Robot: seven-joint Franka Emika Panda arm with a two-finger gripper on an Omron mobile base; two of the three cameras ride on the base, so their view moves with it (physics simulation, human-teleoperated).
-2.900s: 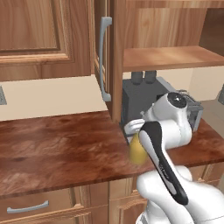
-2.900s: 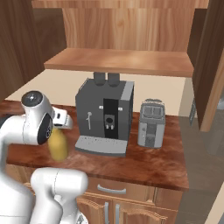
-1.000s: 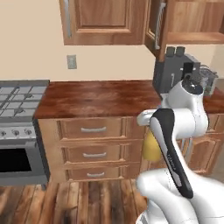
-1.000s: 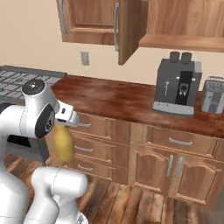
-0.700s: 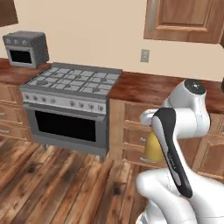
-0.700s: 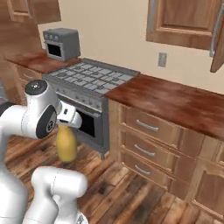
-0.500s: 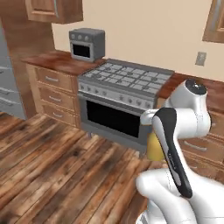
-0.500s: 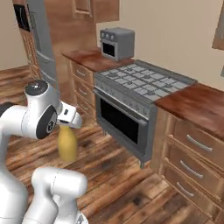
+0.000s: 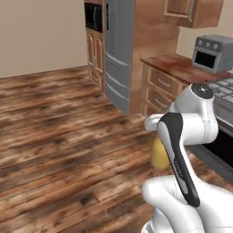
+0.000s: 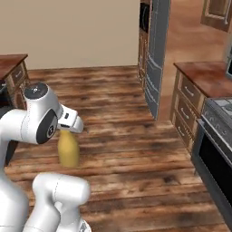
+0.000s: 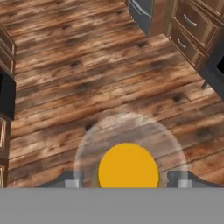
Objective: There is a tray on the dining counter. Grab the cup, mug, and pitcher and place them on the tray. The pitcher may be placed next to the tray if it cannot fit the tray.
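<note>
While we carry the pitcher across the kitchen, it hangs under our gripper, high over the wood floor. In the hand view we look down on its round yellow top, and one finger tip sits on each side of it. So our fingers are closed around the pitcher, holding it wide.

What could go wrong? We think the pitcher could slip out and fall, because nothing is under it but the floor. A fast turn or a sudden stop of the base could make it swing and slide in our fingers. It could also bump into something if we roll too close to the cupboards.

We cannot see the tray or the dining counter from here, so we think there is some way to go before we can set the pitcher down.

Now the room around us. A big open floor lies ahead and to the left. The tall grey fridge stands well apart from us. Drawers and the oven run along the right side, and the oven front is near. A dark cabinet edge shows at the left of the hand view. We should stay over the open floor and away from those edges.
</note>
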